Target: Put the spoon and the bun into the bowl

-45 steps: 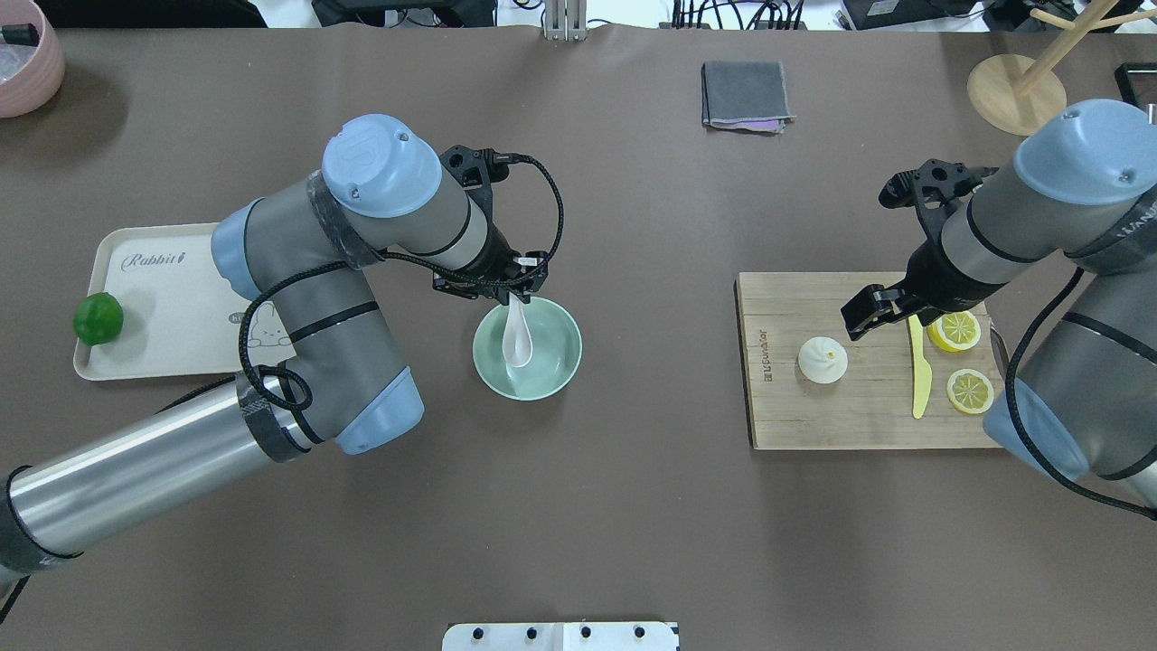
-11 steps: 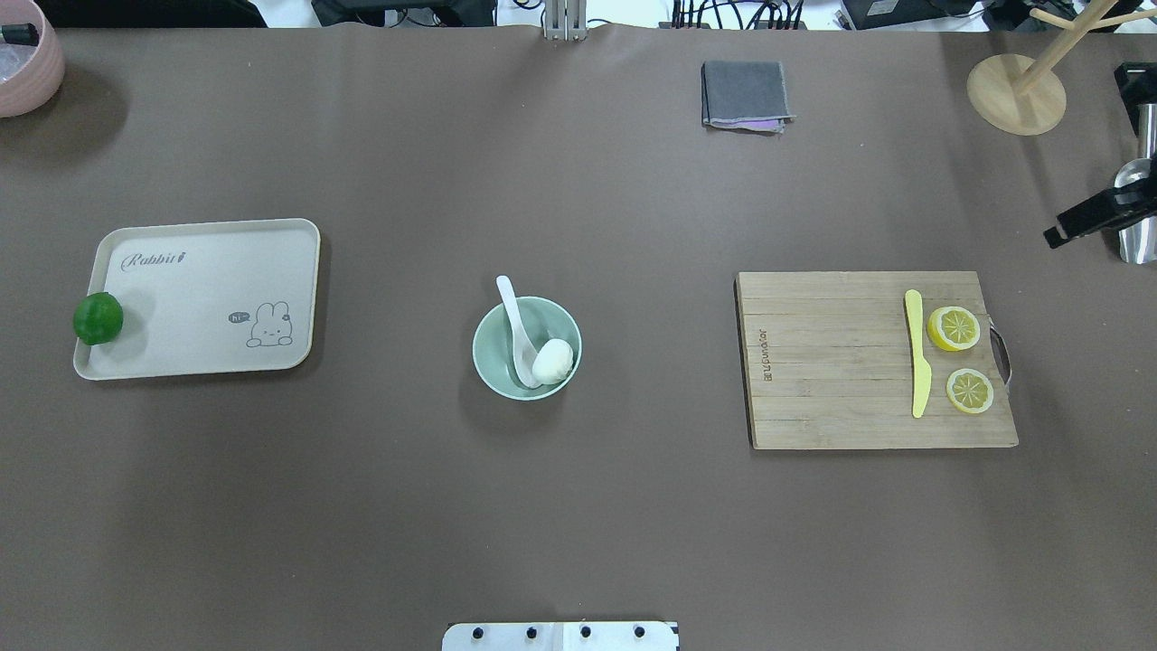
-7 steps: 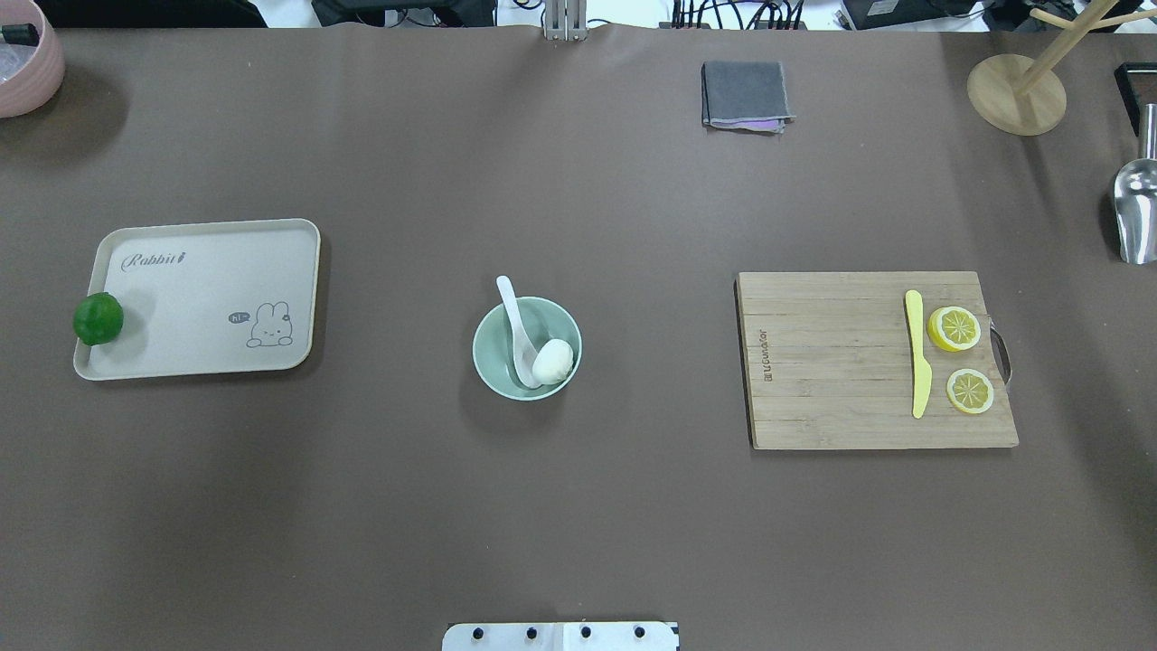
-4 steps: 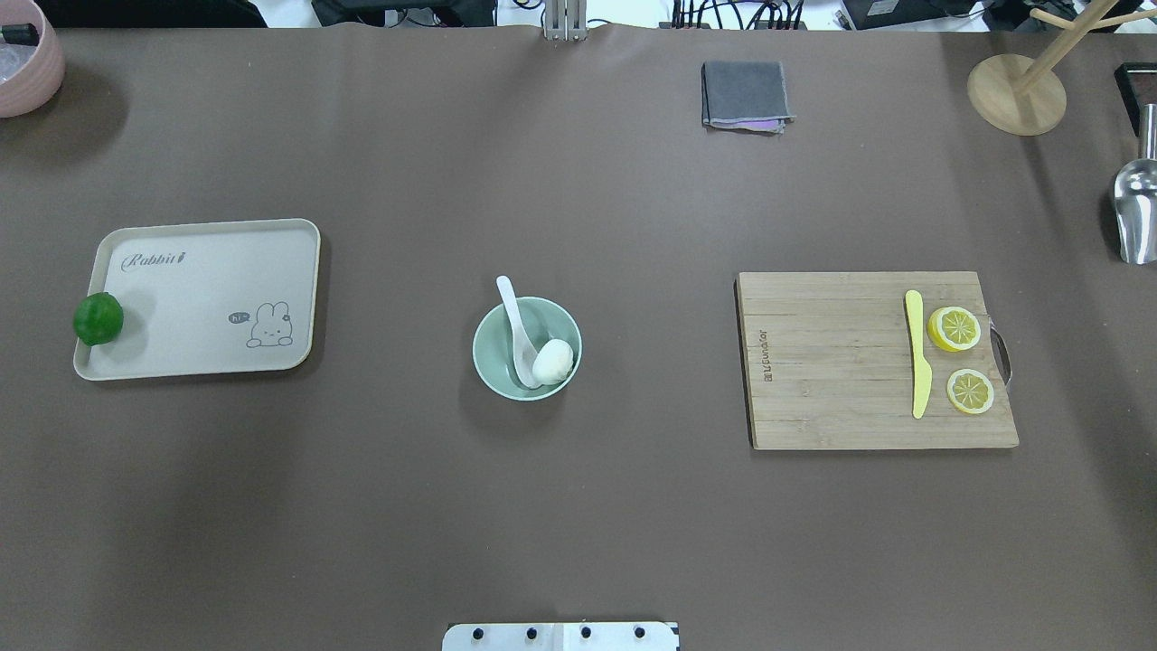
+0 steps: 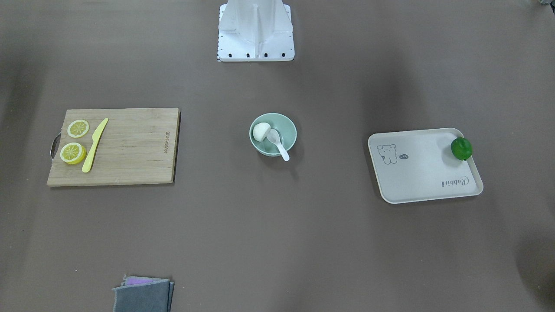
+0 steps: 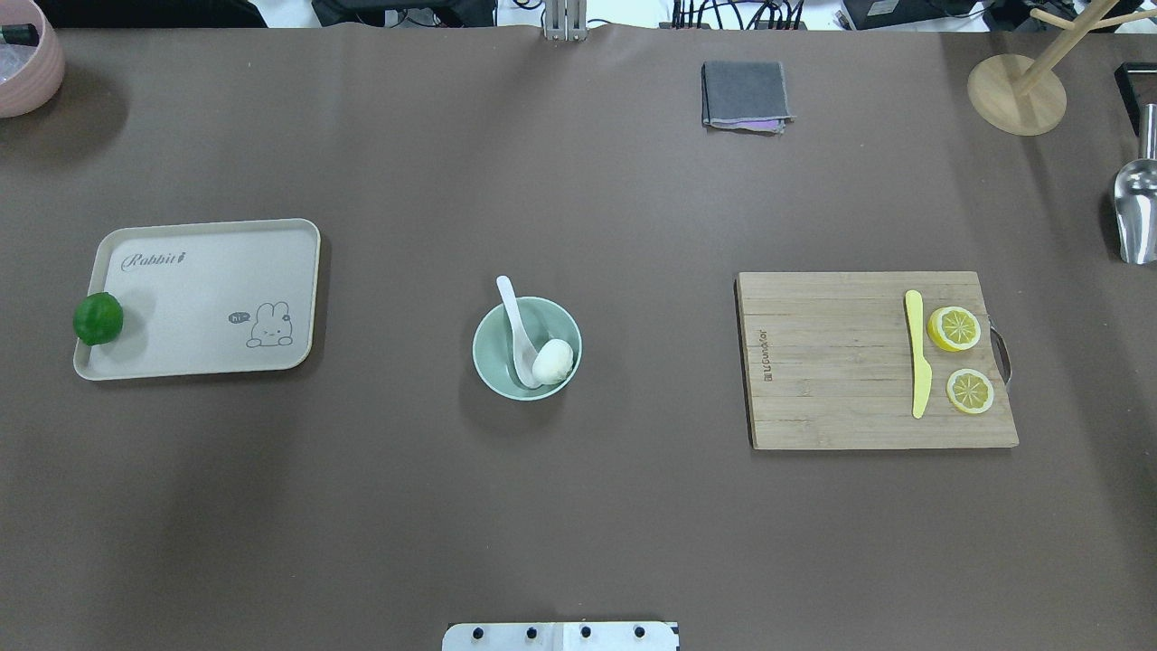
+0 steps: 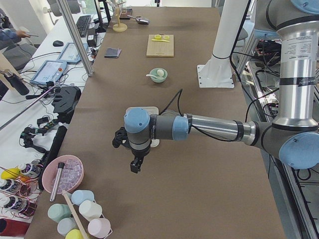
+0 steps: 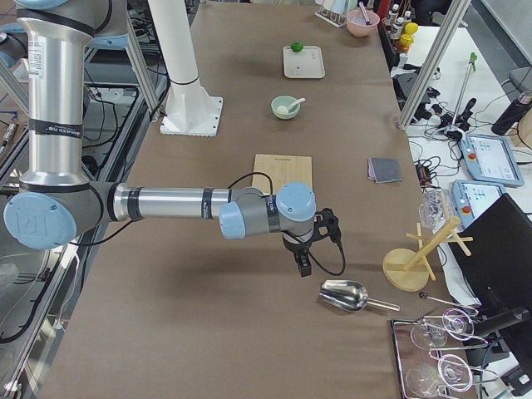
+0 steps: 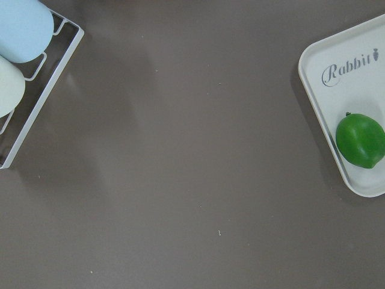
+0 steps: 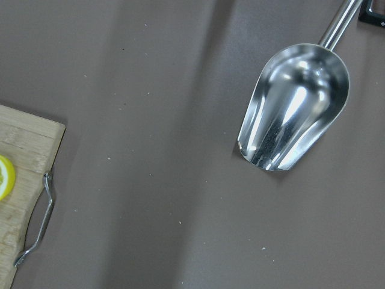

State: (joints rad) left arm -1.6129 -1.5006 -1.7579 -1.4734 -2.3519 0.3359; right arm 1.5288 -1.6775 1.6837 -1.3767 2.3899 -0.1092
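The pale mint-green bowl (image 6: pixel 553 322) stands at the table's middle. The white spoon (image 6: pixel 515 330) lies in it with its scoop down and its handle over the far-left rim. The white bun (image 6: pixel 552 361) sits in the bowl beside the scoop, touching it. The front view shows the same bowl (image 5: pixel 289 132), bun (image 5: pixel 261 131) and spoon (image 5: pixel 278 145). Both arms are out of the overhead view. My left gripper (image 7: pixel 135 166) hangs over the table's left end, far from the bowl (image 7: pixel 159 75). My right gripper (image 8: pixel 303 266) hangs near the right end. I cannot tell whether either is open or shut.
A wooden cutting board (image 6: pixel 832 362) on the right holds a yellow knife (image 6: pixel 918 362) and two lemon slices (image 6: pixel 954 328). A cream tray (image 6: pixel 208 289) on the left holds a lime (image 6: pixel 98 318). A grey cloth (image 6: pixel 746 94), a metal scoop (image 6: pixel 1136 212) and a wooden stand (image 6: pixel 1016 94) lie at the far side.
Since 6.1 s ago the bun has gone from the cutting board into the bowl and both arms have left the overhead view. Over the last half second nothing on the table has moved, but both grippers have.
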